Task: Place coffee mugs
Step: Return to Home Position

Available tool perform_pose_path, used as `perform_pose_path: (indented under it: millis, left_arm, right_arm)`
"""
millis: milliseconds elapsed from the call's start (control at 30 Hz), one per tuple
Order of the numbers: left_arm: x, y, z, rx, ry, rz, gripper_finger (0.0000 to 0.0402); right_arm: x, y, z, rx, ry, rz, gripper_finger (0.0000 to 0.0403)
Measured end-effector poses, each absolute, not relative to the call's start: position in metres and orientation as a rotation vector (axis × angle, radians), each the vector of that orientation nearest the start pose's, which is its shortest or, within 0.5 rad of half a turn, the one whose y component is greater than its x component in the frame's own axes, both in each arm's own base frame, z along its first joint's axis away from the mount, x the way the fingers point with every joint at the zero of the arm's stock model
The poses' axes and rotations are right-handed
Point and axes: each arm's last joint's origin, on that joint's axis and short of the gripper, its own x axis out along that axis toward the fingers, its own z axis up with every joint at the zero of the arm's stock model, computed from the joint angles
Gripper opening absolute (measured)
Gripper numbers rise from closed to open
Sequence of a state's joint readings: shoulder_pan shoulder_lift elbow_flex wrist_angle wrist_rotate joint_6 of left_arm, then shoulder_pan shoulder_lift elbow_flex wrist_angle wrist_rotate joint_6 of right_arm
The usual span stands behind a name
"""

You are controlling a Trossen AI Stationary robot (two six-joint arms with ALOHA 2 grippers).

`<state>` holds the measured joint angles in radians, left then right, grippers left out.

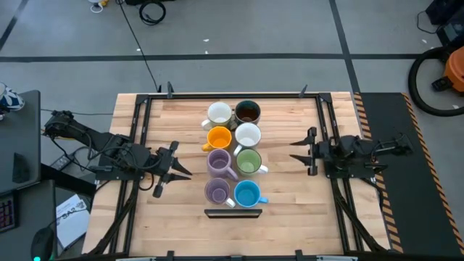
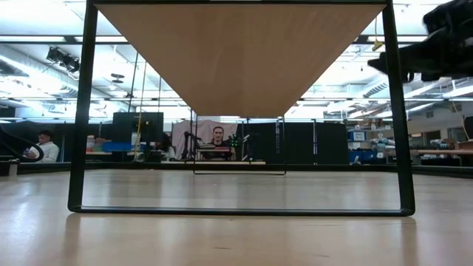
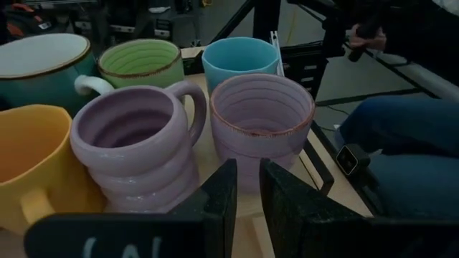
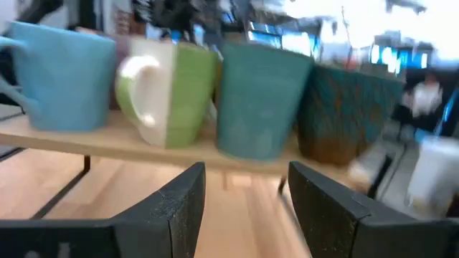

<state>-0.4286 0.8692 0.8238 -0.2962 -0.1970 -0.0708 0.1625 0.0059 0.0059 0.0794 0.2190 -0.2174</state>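
Note:
Several coffee mugs stand upright in two rows on a small raised wooden shelf [image 4: 86,140] at the table's middle: white [image 1: 219,114], dark [image 1: 247,112], orange [image 1: 219,138], white [image 1: 248,135], lavender [image 1: 220,162], green [image 1: 249,161], lavender [image 1: 217,191], light blue [image 1: 247,193]. My left gripper [image 1: 181,172] hangs just left of the lavender mugs [image 3: 136,154], its fingers [image 3: 222,208] only a little apart, nothing between them. My right gripper [image 1: 299,150] stands level to the right of the green mug [image 4: 168,93], half open and empty.
Black frame rails [image 1: 141,145] run along both sides of the wooden table. A dark bar [image 1: 232,213] lies near the front edge below the mugs. A seated person's legs [image 3: 401,158] show beyond the table. Bare wood lies between each gripper and the shelf.

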Motion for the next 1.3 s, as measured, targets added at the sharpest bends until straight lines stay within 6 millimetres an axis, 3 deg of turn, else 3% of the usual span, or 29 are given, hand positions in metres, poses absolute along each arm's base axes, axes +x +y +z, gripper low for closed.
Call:
perform_pose_path:
  millis: [133, 433, 600, 833, 1100, 1300]
  left_arm:
    - [0.173, -0.073, 0.322, 0.045, 0.332, -0.224, 0.0068]
    - [0.175, -0.075, 0.33, 0.117, 0.235, -0.28, 0.0068]
    - [0.173, -0.062, 0.333, 0.164, 0.22, -0.23, 0.0068]
    - [0.14, -0.029, 0.341, 0.17, 0.235, -0.097, 0.0068]
    - [0.103, -0.014, 0.341, 0.19, 0.238, -0.04, 0.0068]
    - [0.086, -0.009, 0.315, 0.196, 0.176, -0.019, 0.0068]
  right_arm:
    - [0.098, 0.007, 0.169, -0.092, -0.033, -0.061, 0.0205]
    - [0.098, 0.007, 0.168, -0.077, -0.024, -0.046, 0.0205]
    - [0.098, 0.007, 0.168, -0.074, -0.024, -0.046, 0.0205]
    - [0.098, 0.007, 0.168, -0.082, -0.024, -0.046, 0.0205]
    - [0.098, 0.007, 0.168, -0.067, -0.026, -0.05, 0.0205]
    - [0.098, 0.006, 0.169, -0.073, -0.028, -0.081, 0.0205]
